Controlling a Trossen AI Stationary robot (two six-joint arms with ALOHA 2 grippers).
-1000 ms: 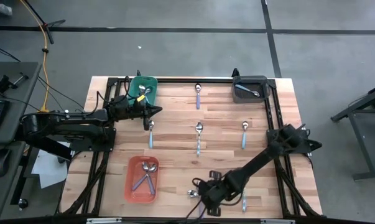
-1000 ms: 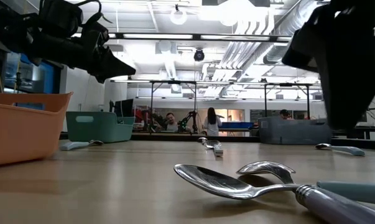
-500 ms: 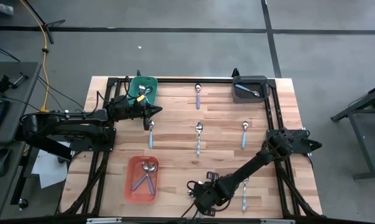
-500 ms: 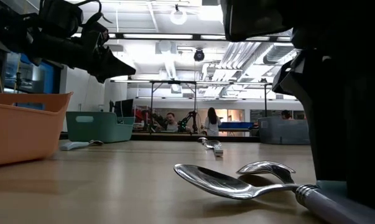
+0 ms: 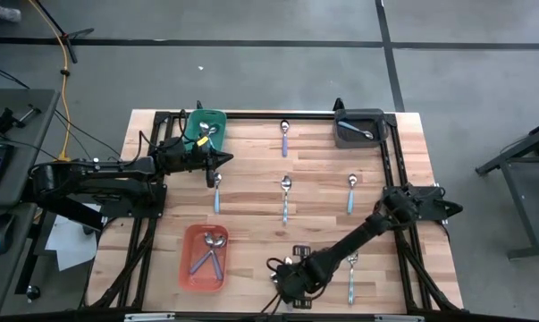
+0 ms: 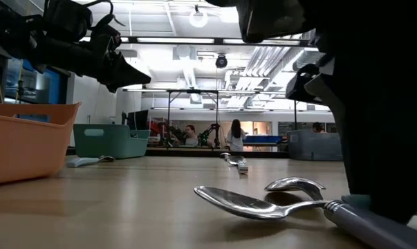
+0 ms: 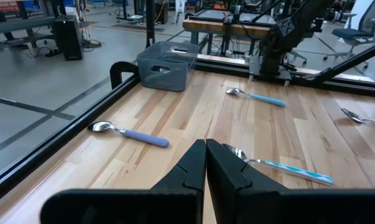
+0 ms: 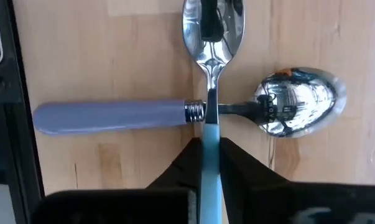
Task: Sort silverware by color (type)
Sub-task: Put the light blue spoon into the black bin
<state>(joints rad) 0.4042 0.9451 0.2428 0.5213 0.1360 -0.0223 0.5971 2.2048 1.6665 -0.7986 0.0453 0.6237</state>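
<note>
Spoons lie scattered over the worktop [image 5: 251, 192] in the high view: a purple one [image 5: 285, 136] at the far edge, three blue ones in a middle row [image 5: 216, 192] [image 5: 285, 197] [image 5: 350, 192], and one more [image 5: 350, 277] near the front right. We see others inside the teal bin [image 5: 205, 128], the grey bin [image 5: 358, 128] and the orange bin [image 5: 205, 258]. Our left tool [image 5: 223, 157] hovers beside the teal bin, above the leftmost blue spoon. Our right tool [image 5: 282, 279] sits low at the front edge of the worktop.

Seen from the low view, two crossed spoons [image 6: 277, 200] lie close to the camera, with the right arm [image 6: 381, 104] a dark mass directly over their handles. People stand in the room far behind.

From the left wrist view, the left tool [image 7: 206, 168] has its fingers pressed together with nothing between them.

From the right wrist view, the right tool [image 8: 211, 163] is closed around the light blue handle of a spoon [image 8: 212, 37], which lies across a purple-handled spoon [image 8: 112, 115]; the two cross where the purple handle meets its metal neck.
</note>
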